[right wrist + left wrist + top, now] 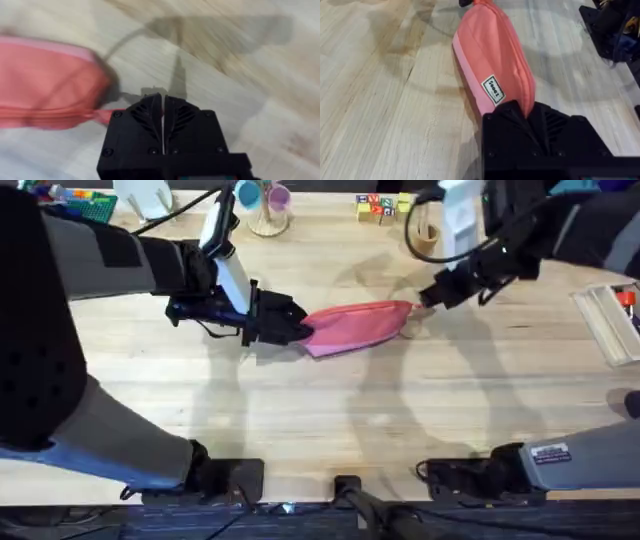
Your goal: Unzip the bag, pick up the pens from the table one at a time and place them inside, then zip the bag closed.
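Pale butcher-block table (330,410) fills the scene, and the pink bag (355,326) lies across its middle. Left gripper (532,117) is clamped on one end of the bag (label facing away from the overhead camera). Right gripper (163,102) is pinched closed at the opposite tip.

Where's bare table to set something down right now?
Free: the wide table strip between the bag and the arm bases. Crowded: the bag line, left tool and right tool at its ends; far edge holds blocks.
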{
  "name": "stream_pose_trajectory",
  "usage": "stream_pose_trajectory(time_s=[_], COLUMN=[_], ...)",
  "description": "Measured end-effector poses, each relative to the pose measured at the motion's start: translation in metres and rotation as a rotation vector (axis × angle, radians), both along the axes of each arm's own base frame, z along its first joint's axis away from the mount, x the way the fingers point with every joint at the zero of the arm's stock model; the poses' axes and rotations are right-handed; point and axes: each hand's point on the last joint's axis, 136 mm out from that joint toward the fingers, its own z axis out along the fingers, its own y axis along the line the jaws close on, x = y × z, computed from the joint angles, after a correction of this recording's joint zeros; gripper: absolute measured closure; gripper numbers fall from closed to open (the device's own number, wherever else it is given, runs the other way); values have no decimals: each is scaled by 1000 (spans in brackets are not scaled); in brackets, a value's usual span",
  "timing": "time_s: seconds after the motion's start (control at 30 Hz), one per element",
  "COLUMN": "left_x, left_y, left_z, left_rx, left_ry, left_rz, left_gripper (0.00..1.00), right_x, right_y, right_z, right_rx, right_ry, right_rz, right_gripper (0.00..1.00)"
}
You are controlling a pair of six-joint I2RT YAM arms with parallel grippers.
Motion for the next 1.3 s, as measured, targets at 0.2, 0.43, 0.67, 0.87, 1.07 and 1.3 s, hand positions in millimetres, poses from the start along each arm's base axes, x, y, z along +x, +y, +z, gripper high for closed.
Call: stream_pose_trajectory(time_s=[0.2,0.43,0.67,0.87,1.07,1.3], left_x=[0,0,0,0,0,0], left_y=[3,3,3,3,3,3], left_z=[-4,-4,-4,-5,-5,-5], left_rx=[23,26,26,29,29,29], left_ry=[4,4,4,5,4,2], left_rz=[5,5,5,5,5,4], left_gripper=[959,959,959,959,959,898], right_x=[-12,-11,-2,-15,-35,-44], right_y=[-28,-18,-1,15,27,33], right_z=[-19,-17,49,110,133,133], right_rx=[-34,-38,-17,7,21,22], right_ry=[43,32,-147,-300,-338,-324], right_rz=[-133,-118,-80,-37,7,30], right_gripper=[968,969,846,56,4,4])
